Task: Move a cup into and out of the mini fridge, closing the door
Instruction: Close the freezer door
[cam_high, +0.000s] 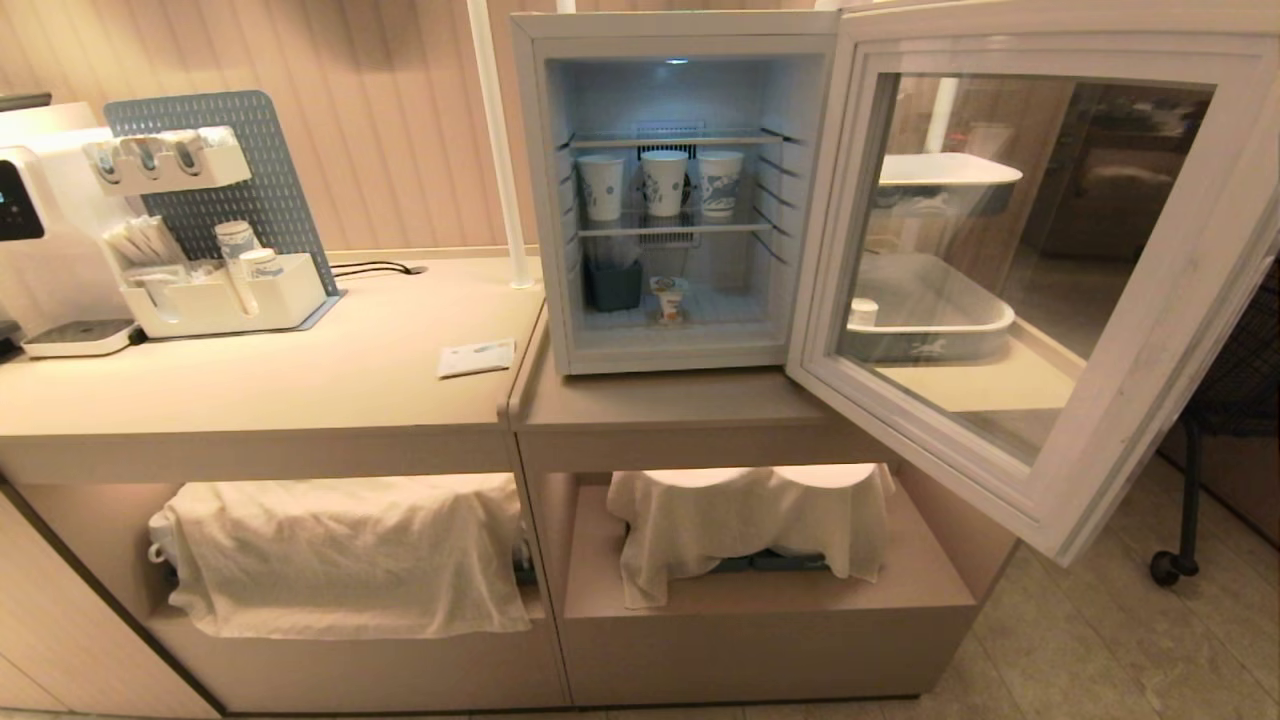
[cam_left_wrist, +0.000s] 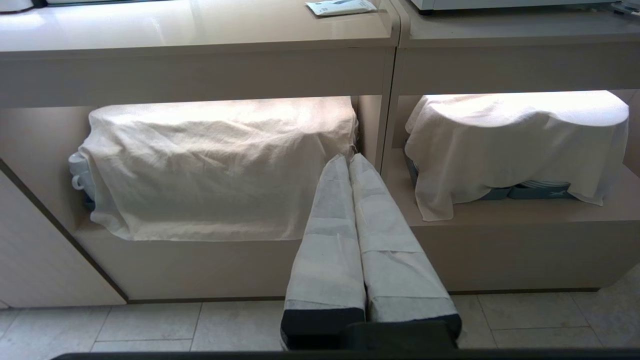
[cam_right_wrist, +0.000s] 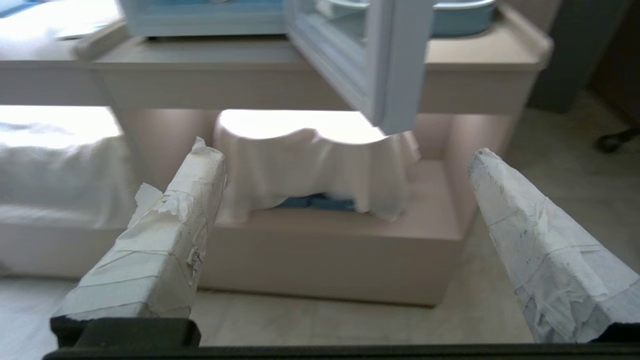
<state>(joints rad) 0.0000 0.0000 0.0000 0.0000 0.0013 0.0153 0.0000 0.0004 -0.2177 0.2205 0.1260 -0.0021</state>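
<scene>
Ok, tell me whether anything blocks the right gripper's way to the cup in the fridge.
Nothing visible does. The door stands swung wide open, and the cup sits at the front of the mini fridge floor. The right gripper is open, low before the counter.

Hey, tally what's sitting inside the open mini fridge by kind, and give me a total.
Tall white paper cups with blue patterns, on the middle shelf: 3
Small yogurt-style cup, on the fridge floor: 1
Dark container, beside it: 1
Total: 5
</scene>
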